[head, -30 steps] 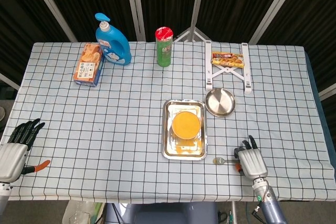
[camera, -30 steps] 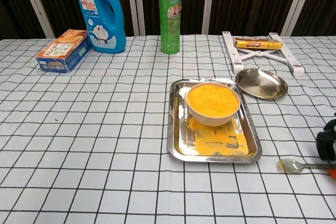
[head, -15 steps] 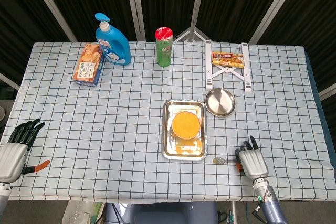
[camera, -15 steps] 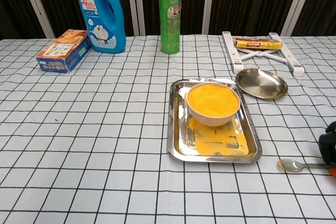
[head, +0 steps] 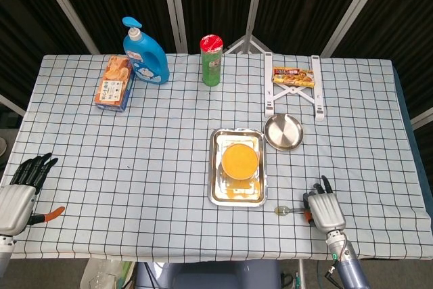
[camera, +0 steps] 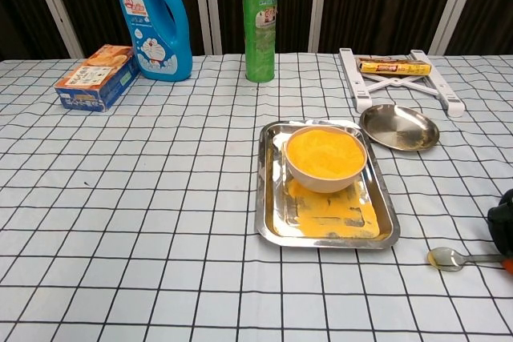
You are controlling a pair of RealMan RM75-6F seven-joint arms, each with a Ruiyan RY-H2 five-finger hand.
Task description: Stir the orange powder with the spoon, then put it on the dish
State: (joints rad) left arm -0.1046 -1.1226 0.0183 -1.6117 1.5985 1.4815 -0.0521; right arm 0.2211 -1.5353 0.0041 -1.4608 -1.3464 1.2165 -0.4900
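Grey-backed, the right hand (head: 325, 209) lies at the near right edge of the checked tablecloth (head: 155, 160), dark fingers pointing away from the robot. The handle of the spoon (camera: 458, 259) runs in under it; whether the fingers actually clasp the handle cannot be told from either view. The spoon's bowl rests flat on the cloth, just right of the near right corner of the steel tray (camera: 268, 214).

On that tray stands a bowl of orange powder (camera: 325, 154), with more powder spilled on the tray floor in front of it. A round steel dish (camera: 398, 126) sits just beyond the tray's far right corner, bare. Behind the dish is a white folding stand (head: 270, 86) with a snack bar (head: 293, 76) lying across it.

At the near left edge the left hand (head: 19, 193) rests with its fingers apart, holding nothing; its thumb is orange-tipped.

Along the far side stand a green chip canister (camera: 260, 29), a blue detergent bottle (camera: 154, 23) and a biscuit box (camera: 96, 77).
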